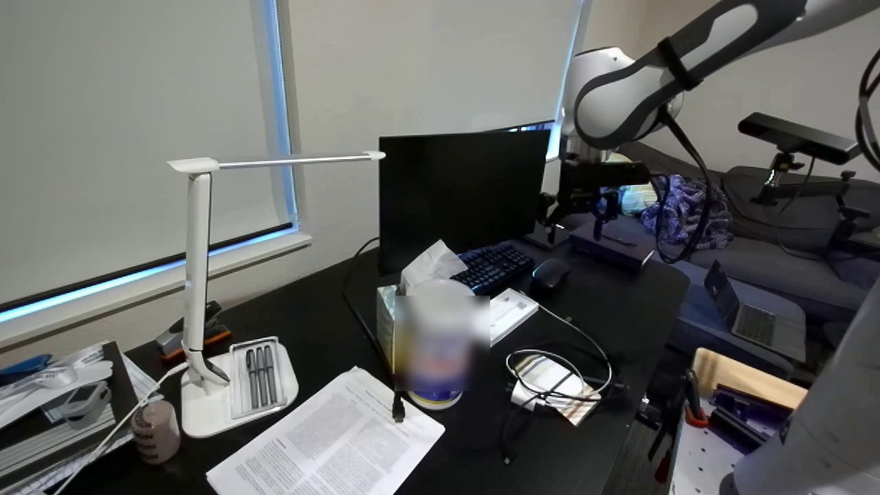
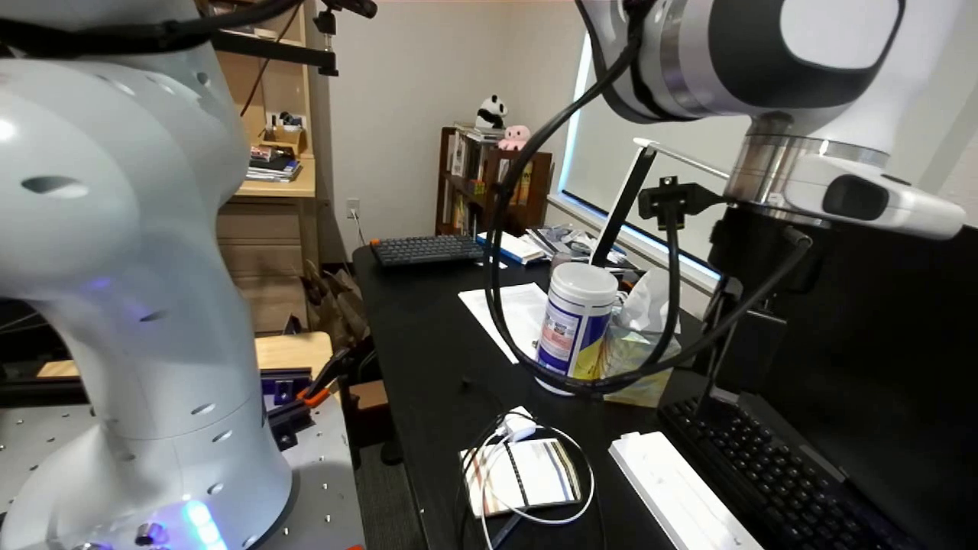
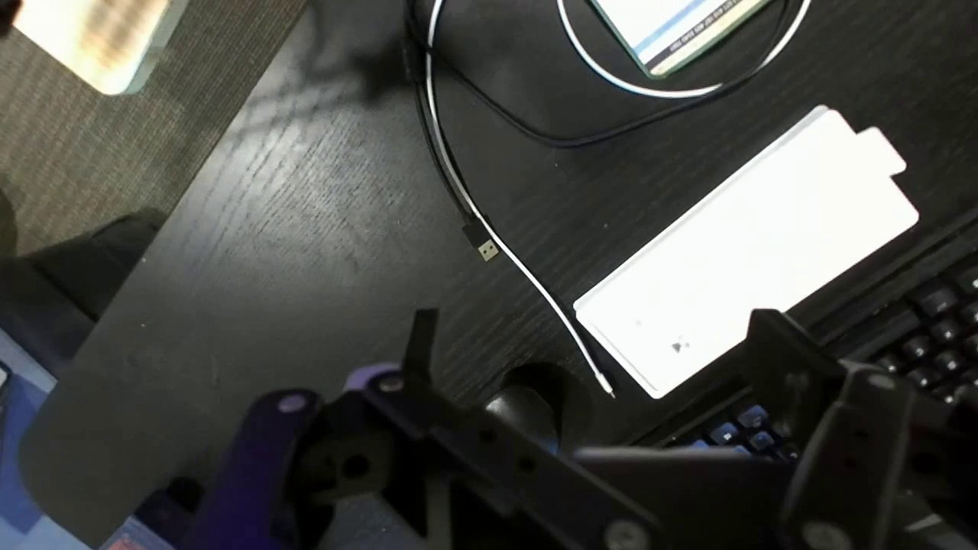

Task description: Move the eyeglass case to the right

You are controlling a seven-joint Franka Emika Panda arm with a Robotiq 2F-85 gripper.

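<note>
I cannot pick out an eyeglass case with certainty in any view. A dark flat box (image 1: 622,253) lies at the far end of the black desk in an exterior view; I cannot tell if it is the case. My gripper (image 1: 575,230) is above the desk by the monitor, in front of that box in the picture. In the wrist view the gripper (image 3: 596,328) has its two fingers wide apart with nothing held. A dark surface with a pale edge (image 3: 672,462) shows low between the fingers; I cannot tell what it is. The fingertips are unclear in an exterior view.
A white flat tray (image 3: 749,252) lies beside the keyboard (image 1: 498,265) and mouse (image 1: 550,275). Cables loop over a striped notebook (image 2: 527,473). A wipes canister (image 2: 577,321) and a tissue box (image 2: 638,363) stand beyond. The monitor (image 1: 467,192) rises close to the gripper.
</note>
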